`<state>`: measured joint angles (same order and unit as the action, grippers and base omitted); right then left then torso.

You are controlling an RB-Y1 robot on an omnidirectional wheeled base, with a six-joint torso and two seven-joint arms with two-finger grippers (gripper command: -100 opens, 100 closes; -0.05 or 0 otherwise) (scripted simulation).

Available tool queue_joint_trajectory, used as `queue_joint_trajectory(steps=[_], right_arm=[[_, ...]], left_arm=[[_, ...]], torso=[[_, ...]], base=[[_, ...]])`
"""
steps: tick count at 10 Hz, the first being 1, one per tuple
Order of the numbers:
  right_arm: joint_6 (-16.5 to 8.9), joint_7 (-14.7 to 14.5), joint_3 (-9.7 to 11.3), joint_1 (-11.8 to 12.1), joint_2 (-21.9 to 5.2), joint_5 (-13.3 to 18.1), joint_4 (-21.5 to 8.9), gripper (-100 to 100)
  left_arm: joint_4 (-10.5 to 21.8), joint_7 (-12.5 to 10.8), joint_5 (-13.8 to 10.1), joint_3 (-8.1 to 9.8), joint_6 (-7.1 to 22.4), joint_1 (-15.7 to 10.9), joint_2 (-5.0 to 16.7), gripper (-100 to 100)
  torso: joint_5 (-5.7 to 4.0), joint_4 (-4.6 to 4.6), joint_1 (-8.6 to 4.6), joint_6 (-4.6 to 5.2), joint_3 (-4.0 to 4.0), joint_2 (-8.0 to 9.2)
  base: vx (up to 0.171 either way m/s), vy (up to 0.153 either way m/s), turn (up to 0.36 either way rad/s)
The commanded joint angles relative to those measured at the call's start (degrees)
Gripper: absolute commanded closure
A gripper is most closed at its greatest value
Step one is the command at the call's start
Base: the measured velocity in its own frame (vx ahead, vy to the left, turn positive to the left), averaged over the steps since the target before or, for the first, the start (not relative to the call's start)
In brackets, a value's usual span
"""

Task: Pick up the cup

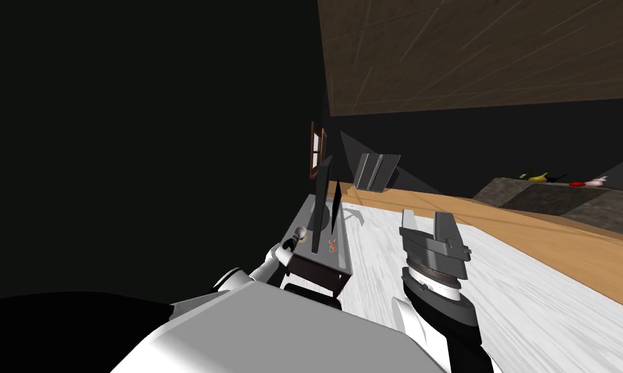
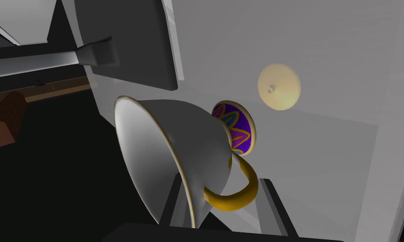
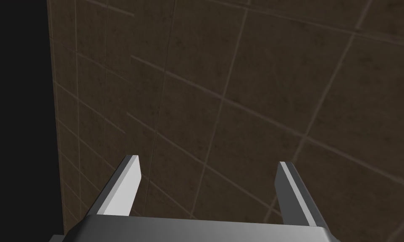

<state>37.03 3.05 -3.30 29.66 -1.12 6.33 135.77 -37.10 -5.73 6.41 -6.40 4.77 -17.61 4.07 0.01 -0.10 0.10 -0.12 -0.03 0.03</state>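
A white cup (image 2: 197, 138) with a gold rim, a gold handle and a purple patterned foot lies tilted at my left gripper (image 2: 222, 191), one finger inside its bowl and the other outside by the handle. Beyond it lies a grey tabletop (image 2: 331, 138) with a pale yellow disc (image 2: 279, 86) on it. In the head view the left gripper (image 1: 295, 239) holds the small cup (image 1: 300, 233) at the near left edge of the grey table (image 1: 342, 256). My right gripper (image 1: 428, 228) is raised over the white floor, its fingers (image 3: 125, 185) open with nothing between them.
A dark flat monitor (image 1: 321, 207) stands on the grey table, with small orange items (image 1: 333, 246) beside it. A wooden-framed window is on the dark wall. A far counter (image 1: 550, 194) at the right carries small colourful objects.
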Motion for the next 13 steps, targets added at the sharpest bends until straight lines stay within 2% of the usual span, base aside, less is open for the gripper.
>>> queue_joint_trajectory(steps=[1,3,4,6,8,9,10,11,12,13], right_arm=[[0.00,0.00,0.00,0.00,0.00,0.00,0.00,0],[0.00,0.00,0.00,0.00,0.00,0.00,0.00,0],[0.00,0.00,0.00,0.00,0.00,0.00,0.00,0],[0.00,0.00,0.00,0.00,0.00,0.00,0.00,0],[0.00,0.00,0.00,0.00,0.00,0.00,0.00,0],[0.00,0.00,0.00,0.00,0.00,0.00,0.00,0],[0.00,0.00,0.00,0.00,0.00,0.00,0.00,0],[0.00,0.00,0.00,0.00,0.00,0.00,0.00,0],[0.00,0.00,0.00,0.00,0.00,0.00,0.00,0],[0.00,0.00,0.00,0.00,0.00,0.00,0.00,0]], left_arm=[[-1.71,0.28,-0.14,-0.14,0.29,0.29,-0.02,100],[-6.67,2.81,-0.51,-0.46,3.50,4.31,-1.29,100],[-8.72,2.81,-0.51,-0.46,3.50,4.31,-1.29,100],[-13.58,5.33,-0.88,-0.77,6.71,8.34,-2.56,100],[-15.72,5.33,-0.88,-0.77,6.71,8.34,-2.56,100],[-15.72,5.33,-0.88,-0.77,6.71,8.34,-2.56,100],[-17.58,6.60,-1.06,-0.93,8.32,10.36,-3.19,100],[-19.23,6.60,-1.06,-0.93,8.32,10.36,-3.19,100],[-18.34,6.37,-1.31,-1.14,8.16,10.20,-2.88,100],[-18.50,6.43,-1.34,-1.14,8.23,10.19,-2.87,0]], torso=[[0.00,0.00,0.00,0.00,0.00,0.00],[0.00,0.01,-0.04,-0.01,0.05,0.09],[0.00,-0.01,0.00,-0.04,0.03,0.06],[0.00,0.04,-0.02,-0.01,0.05,0.06],[-0.02,0.03,-0.02,-0.02,0.04,0.06],[-0.02,0.08,-0.08,0.01,0.09,0.11],[-0.03,0.11,-0.10,0.00,0.13,0.16],[-0.02,0.07,-0.08,-0.02,0.12,0.18],[-0.03,0.11,-0.06,-0.01,0.13,0.16],[-0.03,0.09,-0.08,0.00,0.13,0.17]], base=[[0.005,0.011,-0.012],[0.024,0.021,0.063],[0.021,0.020,0.036],[0.032,0.026,0.055],[0.012,0.011,0.015],[0.000,0.000,0.000],[0.013,0.006,0.037],[0.011,0.011,0.040],[0.005,0.006,0.005],[0.000,0.000,0.000]])
